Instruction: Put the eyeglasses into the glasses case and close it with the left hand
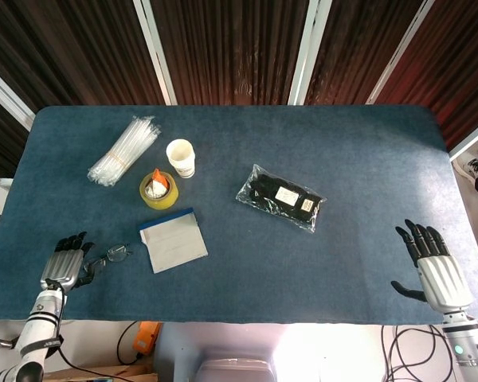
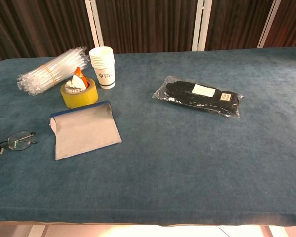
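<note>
Eyeglasses (image 1: 111,256) near table's (image 1: 319,294) front-left edge

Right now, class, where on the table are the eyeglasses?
In the head view the eyeglasses lie near the table's front left edge, between the left hand and the flat grey glasses case.

A matt blue cloth is covering the table (image 1: 303,263), looking slightly napped. The glasses case (image 1: 174,240) is showing a dull grey, smooth face with a blue edge. The eyeglasses (image 1: 110,258) are looking thin and wiry, with clear lenses. Glossy clear plastic is wrapping the black gloves (image 1: 280,196) and the bundled straws (image 1: 124,150). The paper cups (image 1: 181,157) are looking white with a dark printed logo.
</note>
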Tool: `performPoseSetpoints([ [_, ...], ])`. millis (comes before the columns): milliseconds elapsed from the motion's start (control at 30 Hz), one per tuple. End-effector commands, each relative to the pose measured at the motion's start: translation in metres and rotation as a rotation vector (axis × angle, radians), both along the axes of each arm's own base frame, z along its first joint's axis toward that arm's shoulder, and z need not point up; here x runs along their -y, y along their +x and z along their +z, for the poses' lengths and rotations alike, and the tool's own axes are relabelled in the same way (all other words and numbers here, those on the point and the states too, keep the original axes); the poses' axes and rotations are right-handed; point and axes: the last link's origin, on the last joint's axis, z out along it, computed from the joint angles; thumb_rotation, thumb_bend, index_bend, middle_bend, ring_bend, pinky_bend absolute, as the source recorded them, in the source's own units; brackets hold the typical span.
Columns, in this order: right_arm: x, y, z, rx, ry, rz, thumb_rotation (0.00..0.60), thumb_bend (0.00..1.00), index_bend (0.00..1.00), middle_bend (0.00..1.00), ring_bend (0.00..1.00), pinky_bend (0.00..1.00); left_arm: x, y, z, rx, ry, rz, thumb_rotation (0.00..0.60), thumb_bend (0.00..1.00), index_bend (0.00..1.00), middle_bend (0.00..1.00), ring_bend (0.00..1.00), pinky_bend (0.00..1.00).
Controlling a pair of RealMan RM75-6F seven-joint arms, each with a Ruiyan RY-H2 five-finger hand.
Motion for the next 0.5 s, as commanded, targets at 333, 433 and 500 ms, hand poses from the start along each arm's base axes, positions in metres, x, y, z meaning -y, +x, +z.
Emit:
performPoseSetpoints([
  [333, -0.002, 0.001, 0.001, 0.004, -0.001, 0.005, 0.600, 0.28, 0.00, 0.00, 0.00, 0.00, 0.019, 0.012, -0.009, 0.003, -0.082, -0.067, 0.459, 0.54, 0.25, 0.01, 0.00, 0.08],
  [433, -0.002, 0.001, 0.001, 0.004, -0.003, 0.007, 0.600, 0.28, 0.00, 0.00, 0.00, 0.00, 0.025, 0.014, -0.011, 0.010, -0.105, -0.078, 0.459, 0.52, 0.27, 0.01, 0.00, 0.08],
  [500, -0.002, 0.001, 0.001, 0.004, -0.003, 0.006, 0.600, 0.28, 0.00, 0.00, 0.00, 0.00, 0.028, 0.015, -0.011, 0.014, -0.119, -0.087, 0.458, 0.50, 0.28, 0.01, 0.00, 0.08],
])
